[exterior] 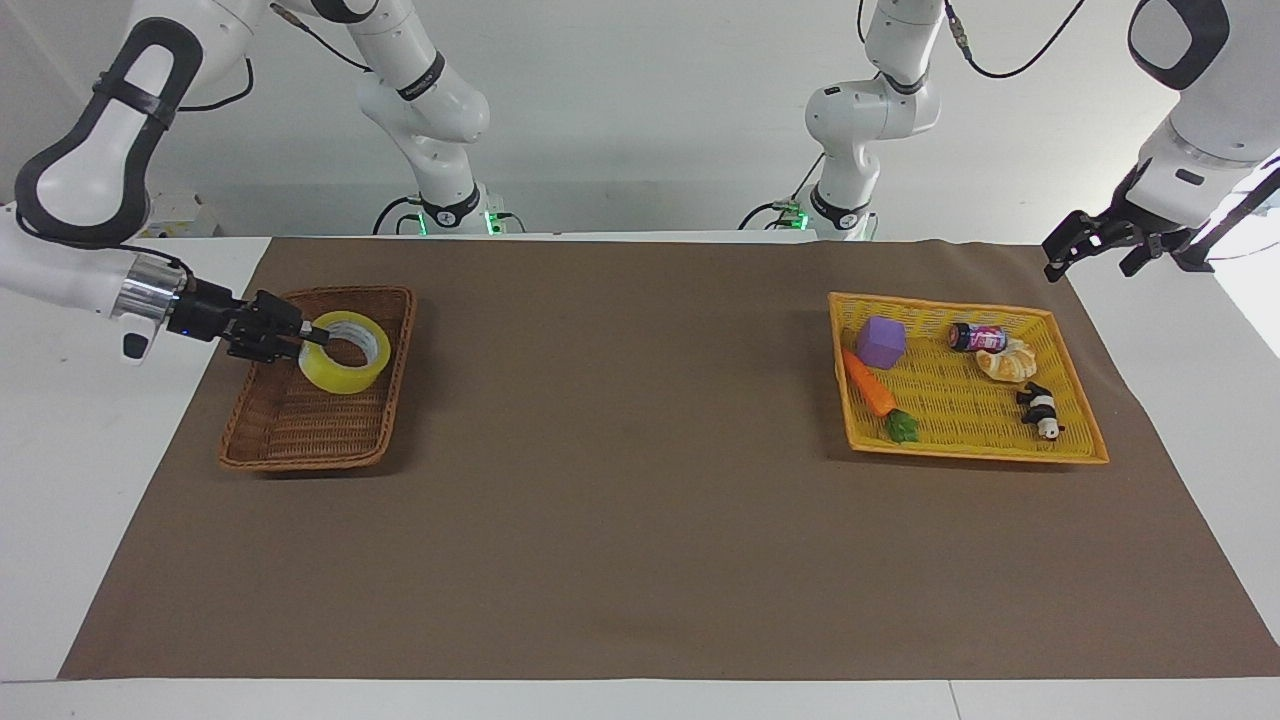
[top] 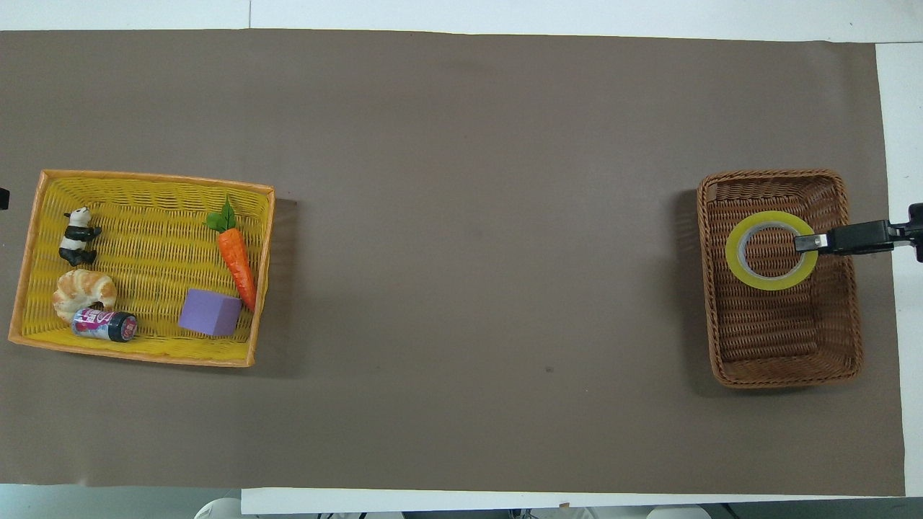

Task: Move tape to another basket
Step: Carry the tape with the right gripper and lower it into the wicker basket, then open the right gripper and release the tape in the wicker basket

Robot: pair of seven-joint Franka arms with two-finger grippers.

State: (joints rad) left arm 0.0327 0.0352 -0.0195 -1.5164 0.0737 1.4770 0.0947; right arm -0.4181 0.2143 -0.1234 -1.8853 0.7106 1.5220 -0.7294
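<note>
The yellow tape roll [exterior: 340, 376] lies flat in my right gripper [exterior: 312, 340], which is shut on its wall, one finger inside the core. The gripper holds the roll low over the brown wicker basket [exterior: 300, 440], about over its middle. The roll does not touch the basket floor. In the overhead view the tape [top: 768, 284] sits inside the outline of the basket [top: 786, 346], with the right gripper [top: 806, 243] reaching in over the rim. My left gripper [exterior: 1095, 245] is open and empty, raised over the table's edge beside the yellow tray.
The flat yellow tray-basket [exterior: 1075, 445] at the left arm's end holds a purple cube [exterior: 880, 341], a carrot [exterior: 868, 385], a small can [exterior: 978, 336], a croissant [exterior: 1008, 362] and a panda figure [exterior: 1040, 408]. A brown mat [exterior: 640, 520] covers the table.
</note>
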